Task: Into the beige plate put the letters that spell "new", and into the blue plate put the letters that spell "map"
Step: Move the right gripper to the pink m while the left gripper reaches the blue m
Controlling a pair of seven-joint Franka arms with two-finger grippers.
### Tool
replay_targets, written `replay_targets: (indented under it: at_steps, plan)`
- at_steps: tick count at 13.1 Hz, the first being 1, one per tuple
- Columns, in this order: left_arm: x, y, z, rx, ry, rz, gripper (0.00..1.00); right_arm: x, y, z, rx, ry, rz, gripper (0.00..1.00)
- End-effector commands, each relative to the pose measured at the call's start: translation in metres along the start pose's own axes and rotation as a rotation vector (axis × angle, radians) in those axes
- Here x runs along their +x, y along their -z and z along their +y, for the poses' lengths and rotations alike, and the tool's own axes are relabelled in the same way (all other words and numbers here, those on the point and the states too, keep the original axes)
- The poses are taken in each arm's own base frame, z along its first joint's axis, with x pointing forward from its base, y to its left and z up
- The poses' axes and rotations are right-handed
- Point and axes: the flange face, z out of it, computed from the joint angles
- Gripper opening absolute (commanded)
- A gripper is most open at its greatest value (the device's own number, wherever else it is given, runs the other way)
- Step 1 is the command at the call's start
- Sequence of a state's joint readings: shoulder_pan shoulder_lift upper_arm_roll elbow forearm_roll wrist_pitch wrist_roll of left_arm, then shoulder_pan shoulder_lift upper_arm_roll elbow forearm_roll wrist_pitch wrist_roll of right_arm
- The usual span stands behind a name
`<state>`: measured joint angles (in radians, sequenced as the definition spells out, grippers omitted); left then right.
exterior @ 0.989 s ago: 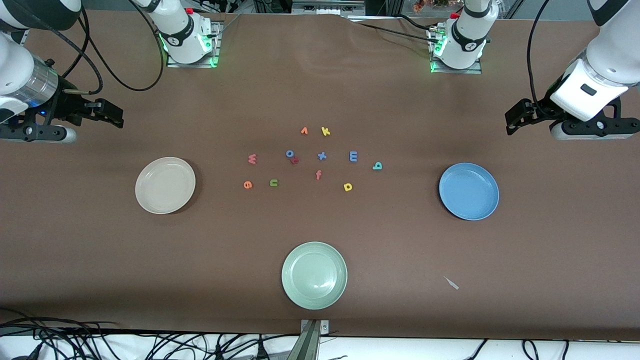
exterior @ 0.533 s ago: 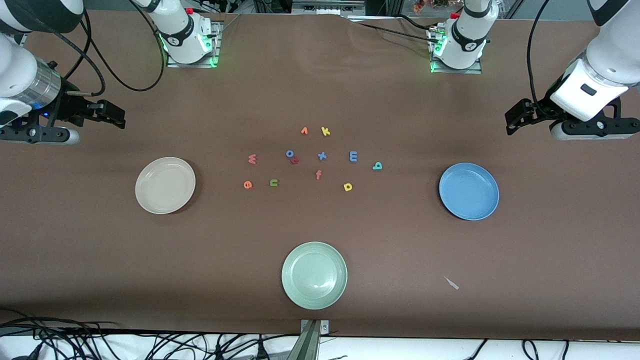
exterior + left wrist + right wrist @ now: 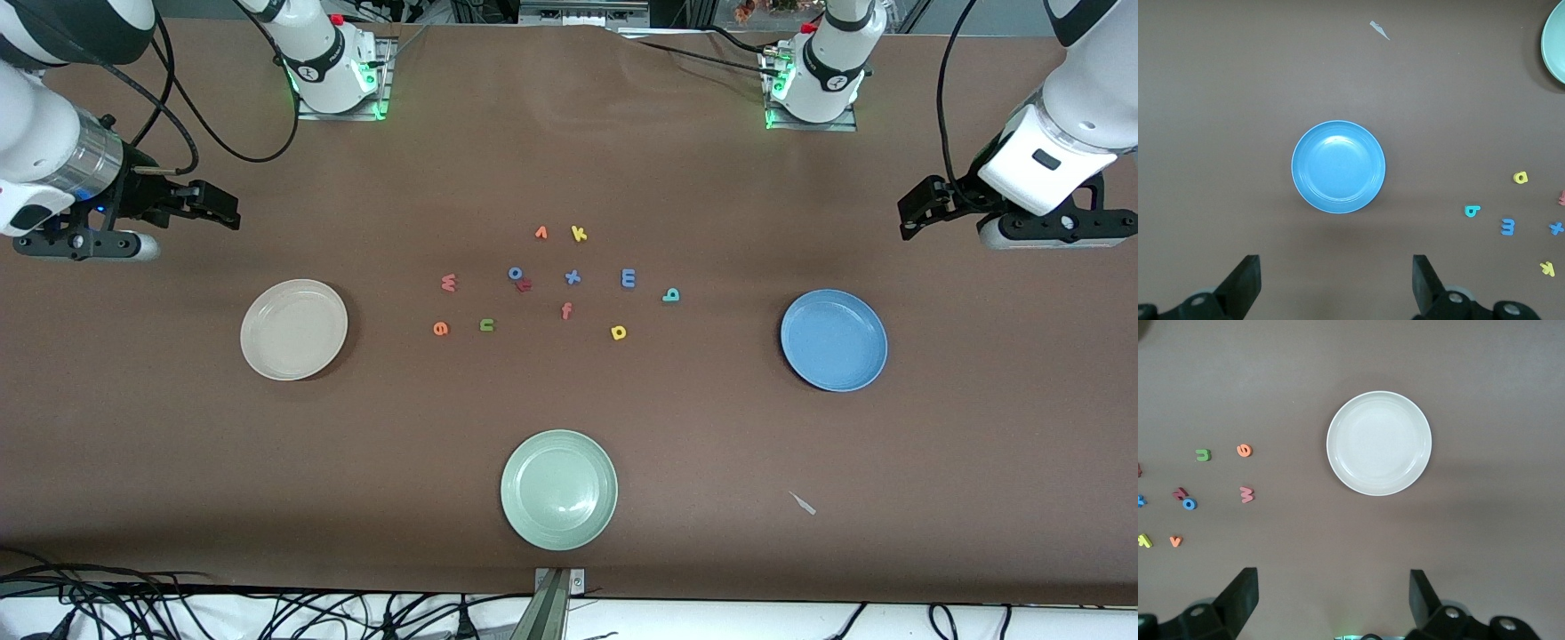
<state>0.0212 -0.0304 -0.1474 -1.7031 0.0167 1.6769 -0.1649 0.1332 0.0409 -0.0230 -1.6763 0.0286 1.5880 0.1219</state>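
Note:
The beige plate [image 3: 293, 329] lies toward the right arm's end, the blue plate [image 3: 834, 340] toward the left arm's end. Between them on the cloth lie the pinkish "w" [image 3: 448, 283], orange "e" [image 3: 440, 329], olive "n" [image 3: 486, 324], blue "m" [image 3: 628, 278], teal "p" [image 3: 671, 295] and yellow "a" [image 3: 619, 332]. My right gripper [image 3: 222, 206] hangs open and empty above the cloth beside the beige plate [image 3: 1379, 443]. My left gripper [image 3: 914, 209] hangs open and empty beside the blue plate [image 3: 1338, 167].
A pale green plate [image 3: 558, 489] sits nearest the front camera. Other letters mix in: "f" [image 3: 566, 310], "x" [image 3: 573, 277], "k" [image 3: 579, 234], "v" [image 3: 540, 233], a blue "o" [image 3: 516, 273] touching a dark red letter [image 3: 524, 285]. A small scrap [image 3: 803, 503] lies on the cloth.
My right gripper has shifted a little toward the middle of the table. The left arm and all letters have stayed put.

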Motion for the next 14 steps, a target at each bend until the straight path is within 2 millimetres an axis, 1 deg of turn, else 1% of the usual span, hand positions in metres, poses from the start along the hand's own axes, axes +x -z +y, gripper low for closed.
replay_targets:
  at_steps: [1, 2, 3, 5, 7, 9, 10, 11, 12, 13, 14]
  plan:
    - [0.003, 0.006, 0.0, -0.017, -0.019, -0.007, 1.0, 0.011, -0.022, -0.028, -0.005, 0.058, -0.031, 1.0]
    - [0.003, 0.006, 0.0, -0.017, -0.017, -0.007, 1.0, 0.022, -0.039, -0.038, -0.008, 0.074, -0.074, 1.0]
    - [0.002, 0.006, 0.002, -0.017, -0.019, -0.007, 1.0, 0.021, -0.043, -0.05, -0.017, 0.083, -0.088, 1.0]
    - [0.002, 0.006, 0.006, -0.017, -0.022, -0.007, 1.0, 0.024, -0.051, -0.063, -0.018, 0.09, -0.092, 1.0]
    - [0.001, 0.005, 0.012, -0.02, -0.032, -0.009, 1.0, 0.028, -0.072, -0.082, -0.028, 0.118, -0.115, 1.0]
    - [0.001, 0.003, 0.02, -0.025, -0.053, -0.014, 1.0, 0.027, -0.107, -0.108, -0.039, 0.082, -0.106, 1.0]
    - [0.0, 0.002, 0.026, -0.025, -0.064, -0.015, 1.0, 0.025, -0.122, -0.114, -0.04, 0.045, -0.09, 1.0]
    - [-0.001, 0.002, 0.03, -0.026, -0.068, -0.016, 1.0, 0.023, -0.131, -0.115, -0.04, 0.035, -0.084, 1.0]
    - [-0.002, 0.0, 0.037, -0.026, -0.085, -0.02, 1.0, 0.022, -0.14, -0.117, -0.04, 0.038, -0.09, 1.0]
    - [0.0, -0.01, 0.048, -0.027, -0.096, -0.039, 1.0, 0.019, -0.149, -0.124, -0.038, 0.052, -0.083, 1.0]
    - [-0.001, -0.02, 0.069, -0.023, -0.135, -0.056, 1.0, 0.018, -0.163, -0.127, -0.035, 0.057, -0.073, 1.0]
